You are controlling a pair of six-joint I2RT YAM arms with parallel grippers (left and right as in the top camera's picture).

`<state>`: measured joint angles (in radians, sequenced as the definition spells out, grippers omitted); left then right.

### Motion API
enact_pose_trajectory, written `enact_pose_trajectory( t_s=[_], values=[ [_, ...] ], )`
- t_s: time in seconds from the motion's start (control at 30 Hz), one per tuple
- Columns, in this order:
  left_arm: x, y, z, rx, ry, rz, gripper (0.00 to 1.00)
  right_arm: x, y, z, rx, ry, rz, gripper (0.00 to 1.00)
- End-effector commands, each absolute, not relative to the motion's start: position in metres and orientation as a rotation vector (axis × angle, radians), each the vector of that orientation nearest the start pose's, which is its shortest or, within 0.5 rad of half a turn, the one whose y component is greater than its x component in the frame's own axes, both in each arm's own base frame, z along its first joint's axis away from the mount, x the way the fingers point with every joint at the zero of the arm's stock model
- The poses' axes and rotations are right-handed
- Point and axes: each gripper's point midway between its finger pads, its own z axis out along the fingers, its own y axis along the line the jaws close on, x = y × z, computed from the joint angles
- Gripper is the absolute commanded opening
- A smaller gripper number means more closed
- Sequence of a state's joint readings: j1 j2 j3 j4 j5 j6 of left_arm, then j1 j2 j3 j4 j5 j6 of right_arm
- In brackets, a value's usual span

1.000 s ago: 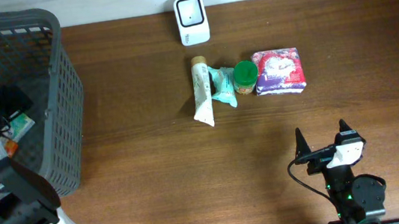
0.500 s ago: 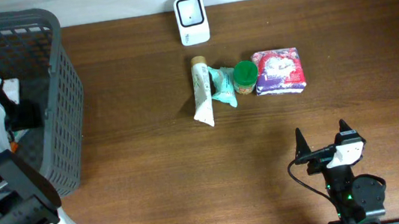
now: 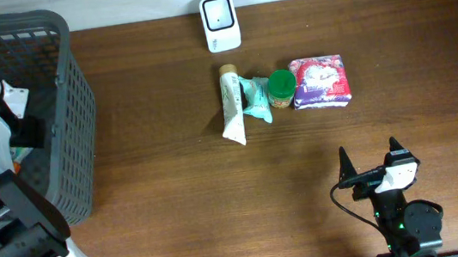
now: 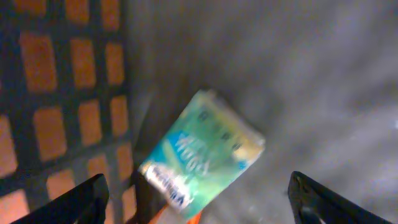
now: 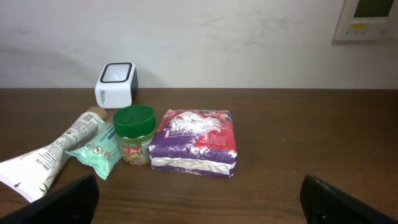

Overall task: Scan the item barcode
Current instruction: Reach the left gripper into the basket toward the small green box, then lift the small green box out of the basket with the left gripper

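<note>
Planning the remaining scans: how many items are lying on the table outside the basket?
4, in a row before the scanner: white tube, teal packet, green-lidded jar, purple pack. The left arm could hide others.

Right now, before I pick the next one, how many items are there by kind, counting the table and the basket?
Tubes: 1, the white tube
Pouches: 1, the teal pouch
Jars: 1, the green-lidded jar
Packets: 3, the purple packet on the table and the green and orange packets in the basket
Total: 6 items
</note>
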<state>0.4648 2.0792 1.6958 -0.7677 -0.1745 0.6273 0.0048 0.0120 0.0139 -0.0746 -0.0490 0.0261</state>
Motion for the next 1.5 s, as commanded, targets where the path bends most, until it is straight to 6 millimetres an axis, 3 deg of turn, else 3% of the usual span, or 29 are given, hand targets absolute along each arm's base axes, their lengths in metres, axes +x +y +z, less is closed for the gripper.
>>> enact_pose_trajectory(
  t_s=[0.0,0.13,0.3,0.33,0.53,0.7,0.9,0.97,1.03,1.17,1.27,1.37,1.47],
  values=[
    [0.440,0.232,0.072,0.300,2.803,0.397,0.93,0.246,0.010,0.156,-0.016,1.649,0.065,0.99],
    [0.429,0.250,0.047,0.299,2.895,0.520,0.75,0.246,0.010,0.156,-0.016,1.649,0.066,0.99],
    [0.419,0.261,0.026,0.292,2.968,0.594,0.65,0.246,0.010,0.156,-0.016,1.649,0.065,0.99],
    [0.418,0.262,0.025,0.291,2.970,0.592,0.51,0.246,0.010,0.156,-0.016,1.649,0.066,0.99],
    [0.412,0.264,0.024,0.279,2.989,0.583,0.00,0.246,0.010,0.156,-0.016,1.649,0.065,0.99],
    [0.416,0.260,0.035,0.140,2.954,0.567,0.00,0.246,0.010,0.156,-0.016,1.649,0.065,0.99],
    [0.457,0.209,0.115,0.204,2.683,0.322,0.00,0.246,0.010,0.156,-0.016,1.649,0.065,0.99],
    [0.471,0.184,0.173,0.136,2.521,0.200,0.00,0.246,0.010,0.156,-0.016,1.649,0.065,0.99],
    [0.474,0.171,0.222,0.012,2.387,0.123,0.00,0.246,0.010,0.156,-0.016,1.650,0.065,0.99],
    [0.459,0.164,0.303,-0.365,2.165,-0.005,0.00,0.246,0.010,0.156,-0.016,1.650,0.065,0.99],
    [0.443,0.146,0.348,-0.479,2.042,-0.148,0.00,0.246,0.010,0.155,-0.016,1.651,0.065,0.98],
    [0.426,0.106,0.386,-0.447,1.966,-0.388,0.00,0.246,0.010,0.155,-0.016,1.651,0.065,0.99],
    [0.407,0.052,0.418,-0.304,1.921,-0.677,0.00,0.246,0.010,0.155,-0.016,1.651,0.065,0.99]
  ],
)
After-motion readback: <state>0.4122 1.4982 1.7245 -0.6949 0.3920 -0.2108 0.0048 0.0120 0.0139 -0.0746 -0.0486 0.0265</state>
